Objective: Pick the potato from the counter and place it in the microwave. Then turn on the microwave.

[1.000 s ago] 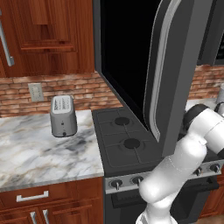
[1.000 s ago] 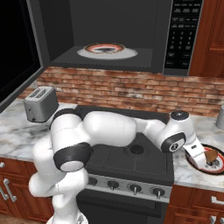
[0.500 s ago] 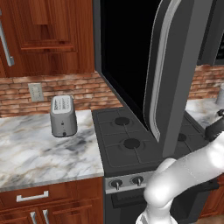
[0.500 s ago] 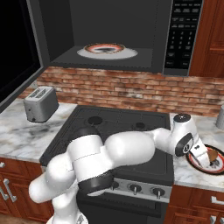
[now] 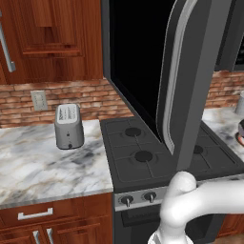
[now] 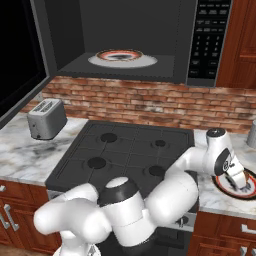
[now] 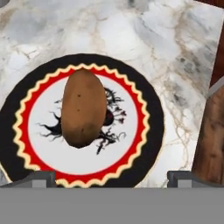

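Gripper is spread wide and holds nothing, hovering over the potato. The potato lies on a round plate with a black rim and red scalloped band, and the plate sits on the marble counter right of the stovetop. In the right base view the hand is low over that plate, at the counter's front edge.

Step in hand, as I read it: the descent for the grasp.

- The potato's long axis runs roughly up-down in the hand view. The finger tips sit left and right at the bottom, so the jaws should close across the narrow width. That looks good and needs no roll.
- The potato sits left of centre between the tips — shift the hand left before dropping, or one finger lands on top of it.
- Go low enough to grip at the widest girth; stop short of the plate. The rounded skin may squirt out if pinched high.
- Close slowly and lift straight up.

The microwave door is swung open and a red-rimmed plate sits on the turntable inside, so the drop-off is ready. Mind the open door on the way up.
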Available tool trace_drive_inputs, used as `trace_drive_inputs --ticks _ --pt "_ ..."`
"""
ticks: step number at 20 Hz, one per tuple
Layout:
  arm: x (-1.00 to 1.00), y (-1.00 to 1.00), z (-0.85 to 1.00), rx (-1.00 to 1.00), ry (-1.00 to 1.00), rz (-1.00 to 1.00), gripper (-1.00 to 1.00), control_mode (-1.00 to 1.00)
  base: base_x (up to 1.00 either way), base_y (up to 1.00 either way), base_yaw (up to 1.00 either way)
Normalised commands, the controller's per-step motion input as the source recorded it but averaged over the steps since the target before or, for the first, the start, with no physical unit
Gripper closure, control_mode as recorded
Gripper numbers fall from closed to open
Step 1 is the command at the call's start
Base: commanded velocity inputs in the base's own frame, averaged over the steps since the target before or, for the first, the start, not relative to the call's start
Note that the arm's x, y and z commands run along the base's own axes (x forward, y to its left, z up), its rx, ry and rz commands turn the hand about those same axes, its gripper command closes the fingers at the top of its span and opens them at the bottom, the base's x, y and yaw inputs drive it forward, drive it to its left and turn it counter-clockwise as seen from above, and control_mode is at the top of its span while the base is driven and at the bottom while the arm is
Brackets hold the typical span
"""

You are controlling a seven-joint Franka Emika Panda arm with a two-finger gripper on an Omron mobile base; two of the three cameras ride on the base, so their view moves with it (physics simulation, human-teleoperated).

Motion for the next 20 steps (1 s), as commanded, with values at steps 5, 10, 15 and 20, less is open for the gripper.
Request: trace_drive_inputs --ticks 5,10,15,20 --pt "0.15 -0.28 -0.09 0.03 0.0 0.0 -1.0 -1.0 0.0 0.0 0.0" --pt "0.19 -0.3 -0.08 0.05 0.0 0.0 -1.0 -1.0 0.0 0.0 0.0" --pt "0.18 -0.2 -0.2 0.06 0.0 0.0 -1.0 -1.0 0.0 0.0 0.0" --pt "0.17 -0.08 -0.32 0.07 0.0 0.0 -1.0 -1.0 0.0 0.0 0.0"
